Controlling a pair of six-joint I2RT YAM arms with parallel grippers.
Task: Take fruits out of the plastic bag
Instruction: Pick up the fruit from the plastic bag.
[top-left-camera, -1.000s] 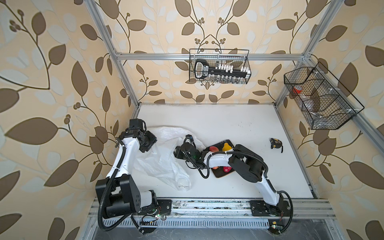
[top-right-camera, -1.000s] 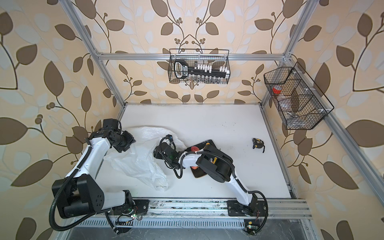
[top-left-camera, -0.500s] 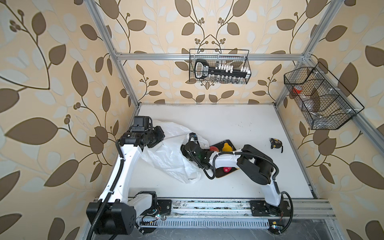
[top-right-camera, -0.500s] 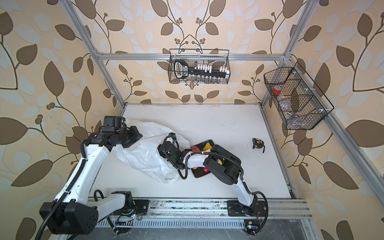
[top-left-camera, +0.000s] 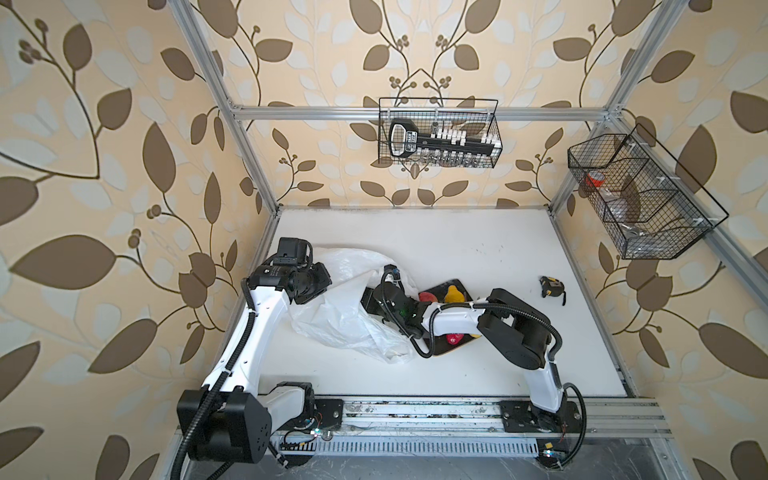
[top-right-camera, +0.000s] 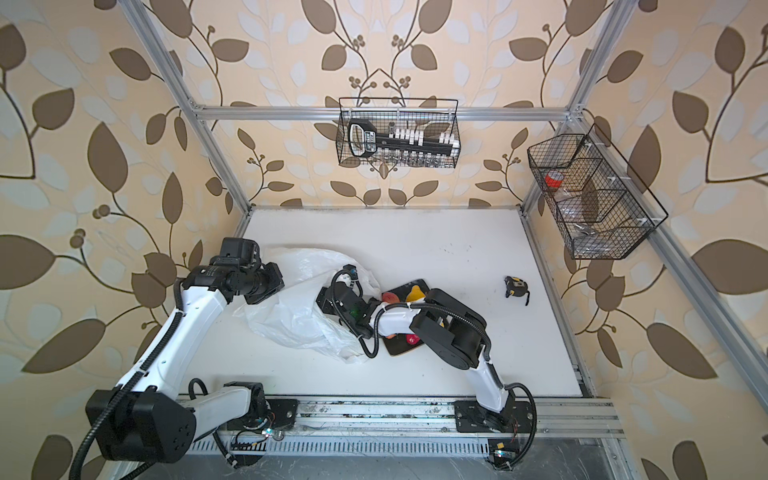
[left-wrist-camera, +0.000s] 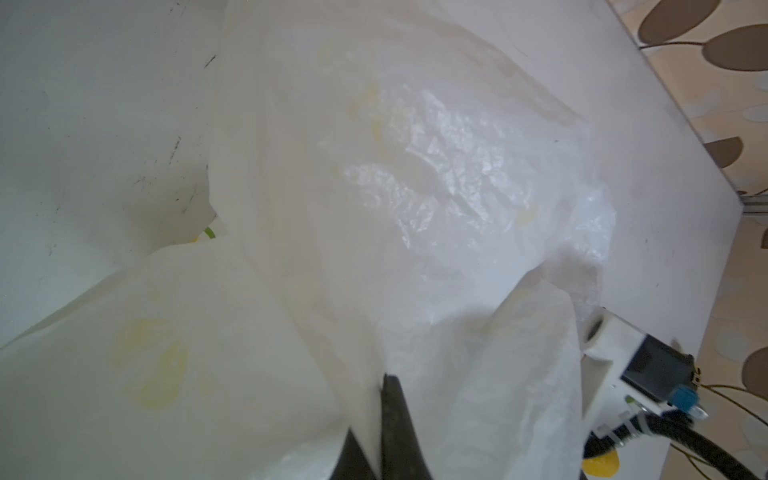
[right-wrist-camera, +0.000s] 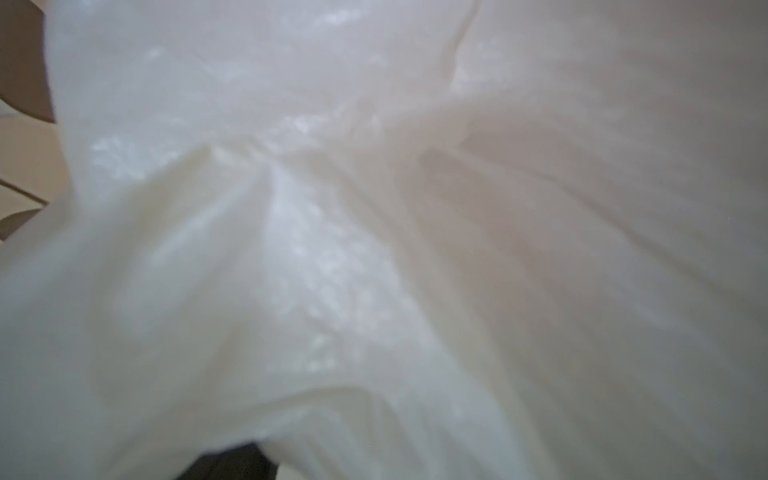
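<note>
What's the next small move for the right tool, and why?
Likely ease the right tool a little forward into the plastic bag. The left tool is pinched shut on its film; the right wrist view shows only film, no fruit; yellowish shapes show through the bag in the left wrist view, so fruit probably remains inside.

We count one plastic bag (top-left-camera: 340, 307), one tray (top-left-camera: 441, 286), two red fruits (top-left-camera: 427, 296), two yellow fruits (top-left-camera: 454, 296), one tape measure (top-left-camera: 552, 286), two wire baskets (top-left-camera: 438, 133).

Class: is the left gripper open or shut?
Shut. The left gripper pinches a fold of the plastic bag between its fingers, in its wrist view.
</note>
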